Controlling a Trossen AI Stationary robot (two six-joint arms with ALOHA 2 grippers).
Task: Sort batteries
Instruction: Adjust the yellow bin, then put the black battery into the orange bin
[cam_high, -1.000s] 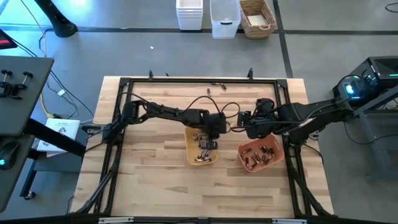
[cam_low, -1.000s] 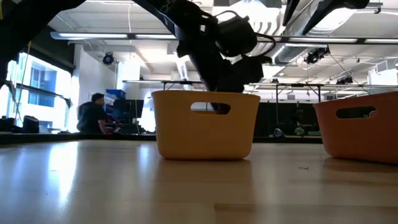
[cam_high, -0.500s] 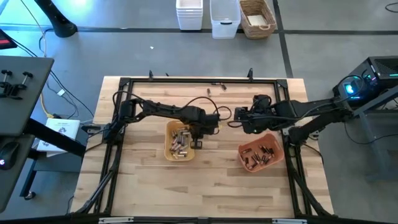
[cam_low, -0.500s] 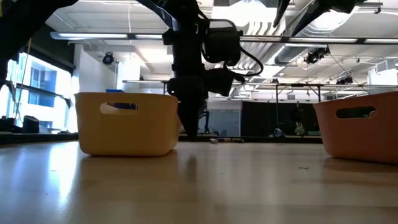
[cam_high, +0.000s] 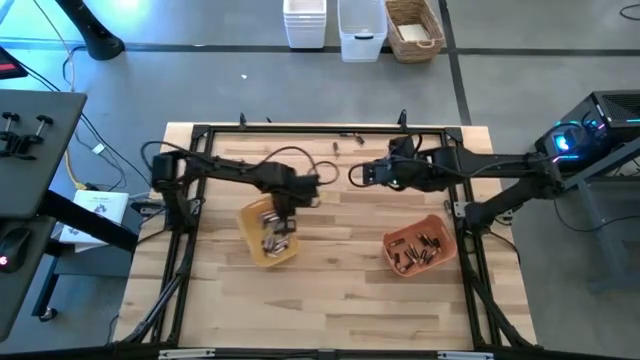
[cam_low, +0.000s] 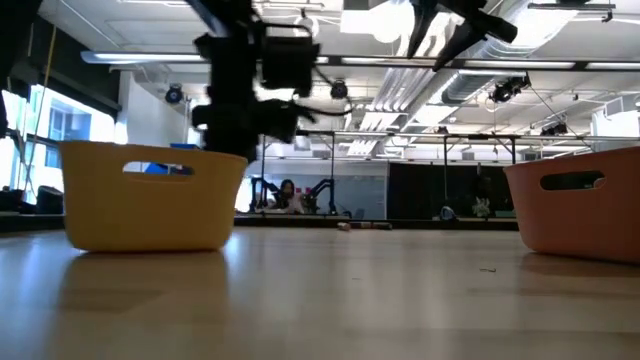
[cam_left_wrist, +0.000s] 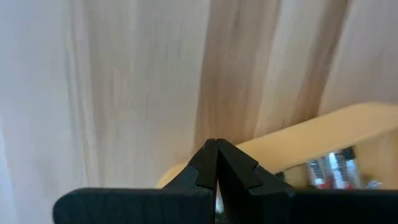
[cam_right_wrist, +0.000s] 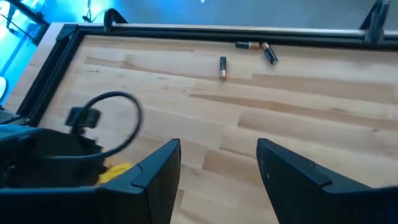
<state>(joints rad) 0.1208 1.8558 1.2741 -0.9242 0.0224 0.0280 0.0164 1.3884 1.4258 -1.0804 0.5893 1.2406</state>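
A yellow tray (cam_high: 249, 222) (cam_low: 150, 197) holding silvery and dark batteries (cam_high: 272, 230) (cam_left_wrist: 331, 169) stands on the table left of centre, turned askew. My left gripper (cam_high: 284, 205) (cam_left_wrist: 216, 147) is shut and points down at the tray's far right rim. An orange tray (cam_high: 444, 247) (cam_low: 580, 205) with coppery batteries (cam_high: 415, 250) stands at the right. Three loose batteries (cam_right_wrist: 222, 67) (cam_high: 337, 146) lie on the wood near the far edge. My right gripper (cam_high: 360, 174) (cam_right_wrist: 217, 180) hangs open high over the middle, slanting down toward them. My left gripper's shut fingers (cam_left_wrist: 205, 163) come from above at the yellow tray's far right rim (cam_left_wrist: 292, 140), their tips just outside it over the wood. I cannot tell whether they touch the rim.
A black frame (cam_high: 300, 129) runs round the table. Bare wood (cam_high: 340, 240) lies between the two trays. White bins (cam_high: 305, 22) and a woven basket (cam_high: 414, 28) stand on the floor past the far edge. A person (cam_low: 288, 195) sits far back in the room.
My shut left gripper has gone toward the table's left edge and risen a little. The yellow tray has slid left along the table beside it and turned askew. My open right gripper has gone toward the far left, away from the orange tray, rolling.
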